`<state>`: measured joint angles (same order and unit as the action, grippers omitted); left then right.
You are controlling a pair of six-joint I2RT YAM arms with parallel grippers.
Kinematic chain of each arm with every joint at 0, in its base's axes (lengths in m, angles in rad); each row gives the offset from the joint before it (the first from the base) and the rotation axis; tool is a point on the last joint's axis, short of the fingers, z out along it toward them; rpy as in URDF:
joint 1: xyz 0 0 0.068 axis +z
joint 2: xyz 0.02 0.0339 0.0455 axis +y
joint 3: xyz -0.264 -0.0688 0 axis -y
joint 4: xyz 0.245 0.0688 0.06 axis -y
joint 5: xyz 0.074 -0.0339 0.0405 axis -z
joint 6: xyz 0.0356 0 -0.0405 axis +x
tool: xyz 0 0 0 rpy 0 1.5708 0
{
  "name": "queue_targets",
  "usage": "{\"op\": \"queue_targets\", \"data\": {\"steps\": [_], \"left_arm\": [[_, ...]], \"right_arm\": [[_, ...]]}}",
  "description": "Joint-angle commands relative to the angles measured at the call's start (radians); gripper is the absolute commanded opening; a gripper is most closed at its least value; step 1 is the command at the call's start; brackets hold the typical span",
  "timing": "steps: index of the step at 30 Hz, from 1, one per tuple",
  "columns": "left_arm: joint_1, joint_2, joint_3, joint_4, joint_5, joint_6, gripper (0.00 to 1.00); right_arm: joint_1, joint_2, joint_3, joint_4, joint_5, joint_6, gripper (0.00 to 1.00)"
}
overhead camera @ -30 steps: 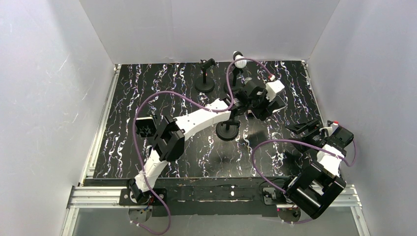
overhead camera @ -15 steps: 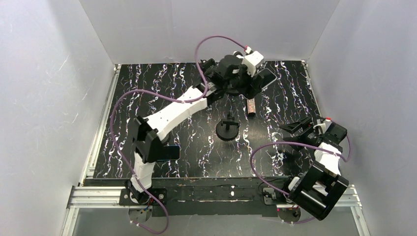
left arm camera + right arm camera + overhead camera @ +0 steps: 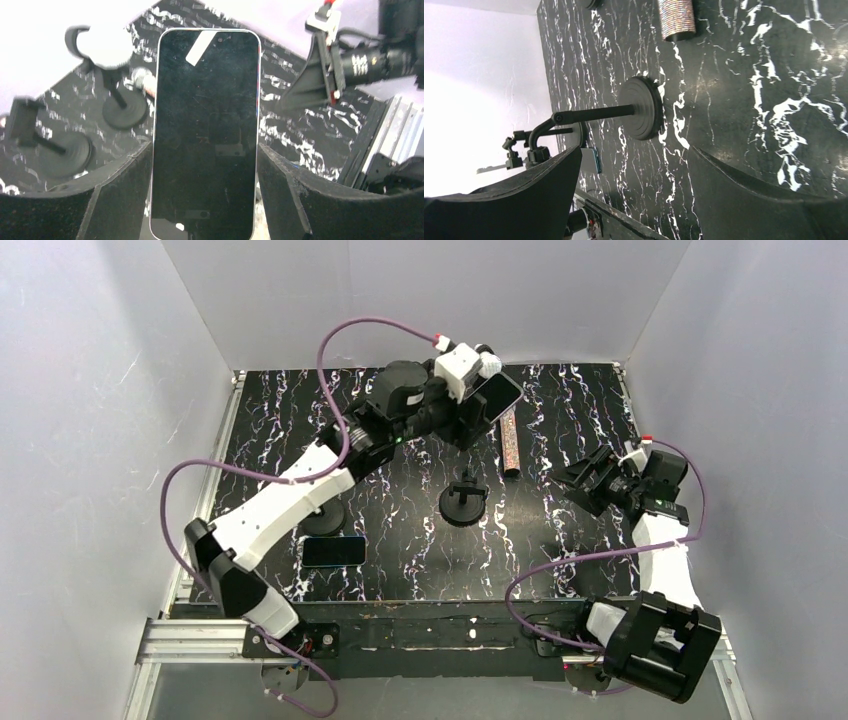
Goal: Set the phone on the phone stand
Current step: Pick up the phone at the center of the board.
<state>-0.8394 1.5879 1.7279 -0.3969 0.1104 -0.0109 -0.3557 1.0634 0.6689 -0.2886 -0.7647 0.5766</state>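
My left gripper (image 3: 482, 408) is shut on a black phone (image 3: 498, 396) and holds it high over the back of the table. In the left wrist view the phone (image 3: 205, 100) stands lengthwise between my fingers (image 3: 120, 190), screen towards the camera. A black phone stand (image 3: 463, 502) with a round base stands at the table's middle, in front of and below the phone. It also shows in the right wrist view (image 3: 640, 114). My right gripper (image 3: 588, 480) is open and empty above the right side of the table; in the right wrist view (image 3: 634, 150) nothing is between the jaws.
A second phone with a blue edge (image 3: 335, 551) lies flat at the front left. A glittery tube (image 3: 511, 443) lies at the back right. Another round base (image 3: 325, 516) sits under my left arm. Two more stands (image 3: 125, 111) (image 3: 62, 150) show in the left wrist view.
My left arm has swung leftwards along the back of the table with the phone in it, uncovering the glittery tube. My right gripper has moved up and back.
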Motion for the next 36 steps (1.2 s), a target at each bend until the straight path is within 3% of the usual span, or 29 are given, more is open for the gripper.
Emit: {"op": "queue_targets", "data": {"steps": [1,7,12,16,29,36], "left_arm": [[0.006,-0.163,-0.145,0.009,-0.074,-0.006,0.00],[0.006,-0.302,-0.309,-0.011,-0.128,-0.038,0.00],[0.005,-0.377,-0.407,-0.013,-0.140,-0.083,0.00],[0.005,-0.416,-0.462,-0.010,-0.142,-0.120,0.00],[0.006,-0.399,-0.472,-0.011,-0.118,-0.168,0.00],[0.006,-0.407,-0.482,-0.010,-0.111,-0.157,0.00]], "right_arm": [[0.070,-0.004,0.067,-0.012,0.028,0.014,0.85],[0.174,0.047,0.148,-0.031,0.023,0.017,0.85],[0.242,0.051,0.199,-0.028,0.003,0.042,0.94],[0.277,0.033,0.218,0.004,-0.019,0.076,0.94],[0.500,0.017,0.346,0.076,0.004,0.183,0.89],[0.596,0.107,0.425,0.175,-0.038,0.271,0.85]]}}
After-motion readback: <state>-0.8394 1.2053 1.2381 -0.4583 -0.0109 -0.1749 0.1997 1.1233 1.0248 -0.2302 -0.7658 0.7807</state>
